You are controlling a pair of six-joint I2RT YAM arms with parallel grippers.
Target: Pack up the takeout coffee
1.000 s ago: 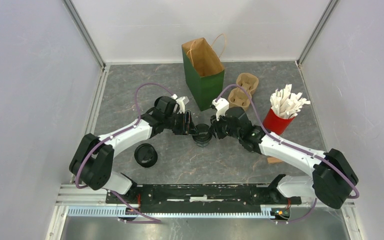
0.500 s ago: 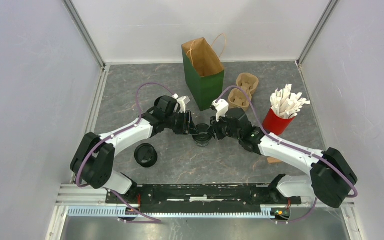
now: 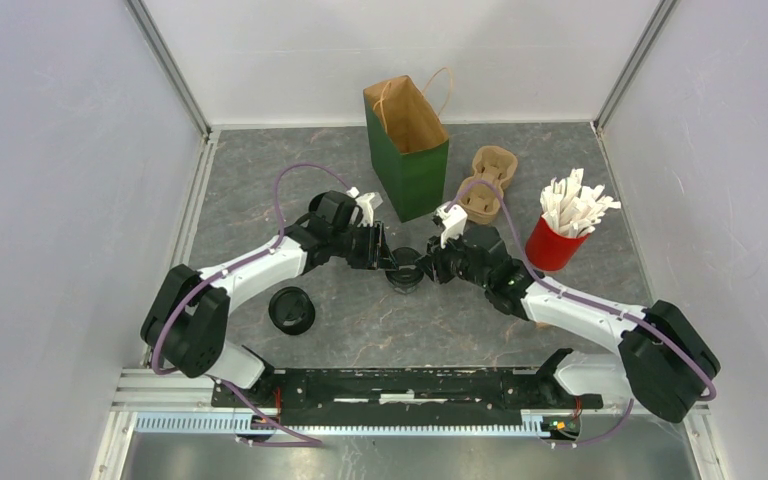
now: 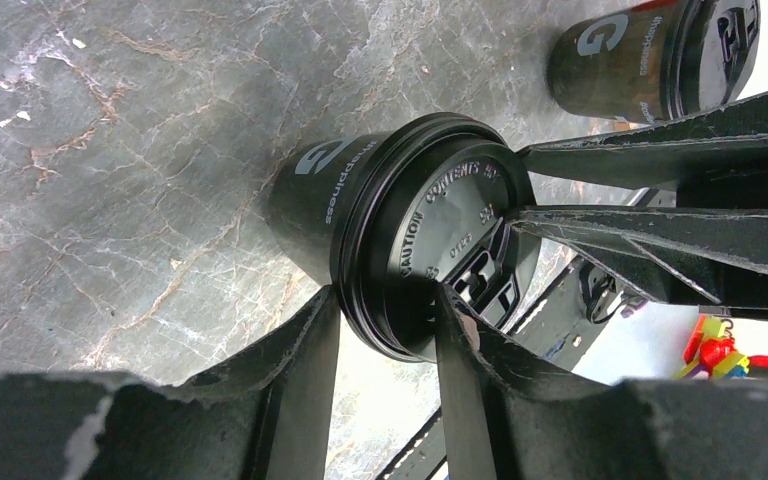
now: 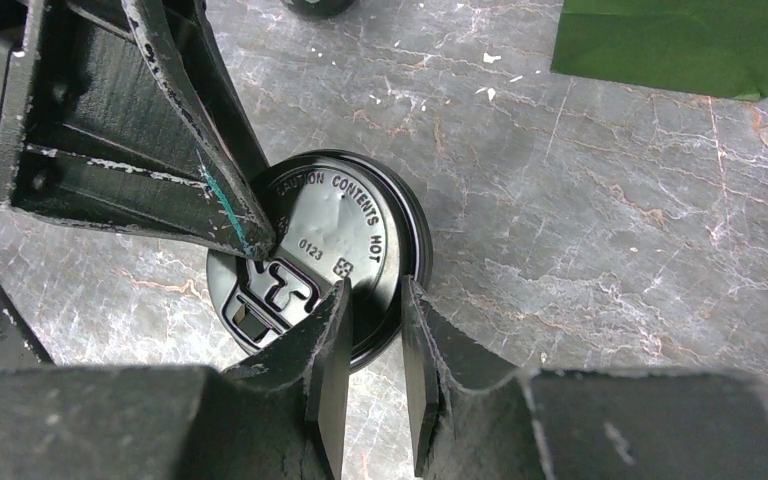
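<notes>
Between left jaws and right jaws, both part-closed on its rim, a lidded cup [image 3: 404, 273] is pinched; grey marbled surface [image 3: 250, 160], white walls [image 3: 400, 40].

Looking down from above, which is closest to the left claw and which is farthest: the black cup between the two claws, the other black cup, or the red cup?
From the left gripper, in the top view:
1. middle cup: right at its fingertips, between the two grippers.
2. other black cup: out to the left, nearer the arm bases.
3. red cup: far to the right, holding white packets.
</notes>
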